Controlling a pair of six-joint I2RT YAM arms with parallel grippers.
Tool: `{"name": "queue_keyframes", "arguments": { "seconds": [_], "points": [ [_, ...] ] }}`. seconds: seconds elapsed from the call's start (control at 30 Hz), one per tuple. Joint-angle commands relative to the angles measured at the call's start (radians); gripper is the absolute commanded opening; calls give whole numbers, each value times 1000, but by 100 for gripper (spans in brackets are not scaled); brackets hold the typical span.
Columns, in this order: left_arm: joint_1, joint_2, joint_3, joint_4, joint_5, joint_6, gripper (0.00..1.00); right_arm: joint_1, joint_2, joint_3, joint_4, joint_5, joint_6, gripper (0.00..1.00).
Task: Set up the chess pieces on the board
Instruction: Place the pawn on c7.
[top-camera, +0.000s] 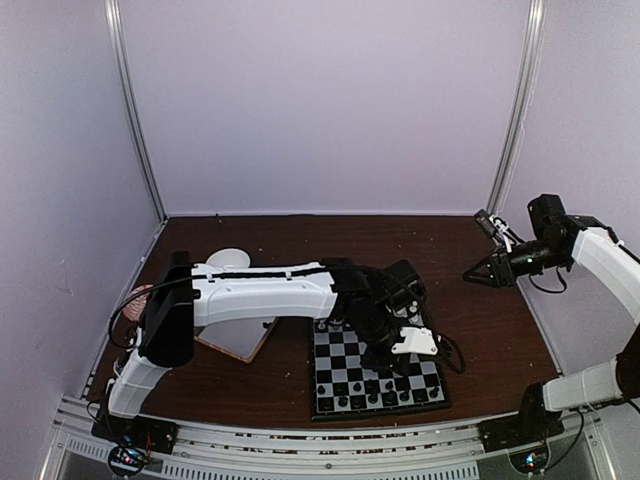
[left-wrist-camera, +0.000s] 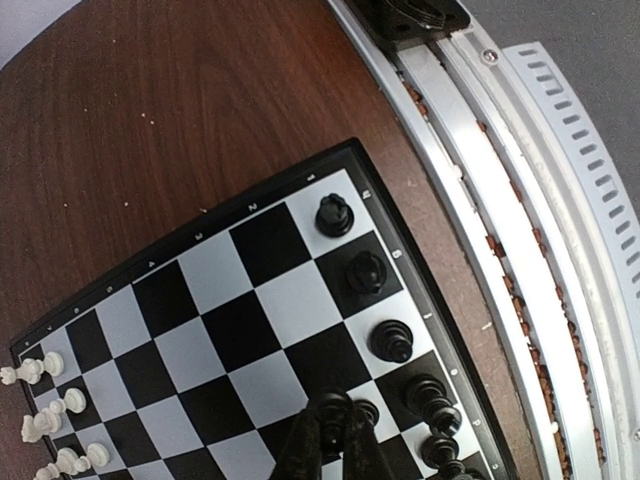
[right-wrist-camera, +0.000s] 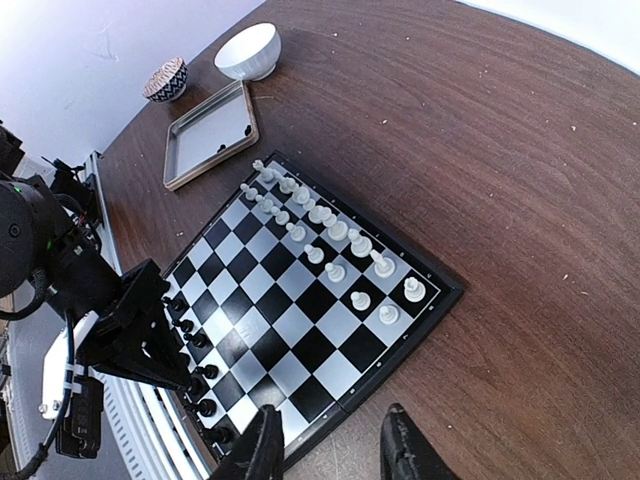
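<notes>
Board (right-wrist-camera: 300, 292), one tray (right-wrist-camera: 176, 168), two bowls (right-wrist-camera: 248, 50)

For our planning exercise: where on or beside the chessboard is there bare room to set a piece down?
Free: middle rows of the board, between white pieces and black pieces; table right of it. Crowded: the black rows, under the left gripper.

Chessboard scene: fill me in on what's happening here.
The left arm is down over the near edge of the board. Its jaws are shut on a black piece among the other black pieces lined up there. The white pieces stand in two rows along the far side. The right arm hangs raised off to the right, jaws open and empty.
</notes>
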Motion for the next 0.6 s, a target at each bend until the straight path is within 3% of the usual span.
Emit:
{"name": "queue_keyframes", "arguments": {
  "seconds": [0.0, 0.57],
  "points": [
    [-4, 21, 49, -51, 18, 12, 1, -1, 8, -6, 23, 14, 7, 34],
    [-8, 124, 197, -125, 23, 41, 1, -1, 52, 18, -29, -33, -40, 34]
  ]
}}
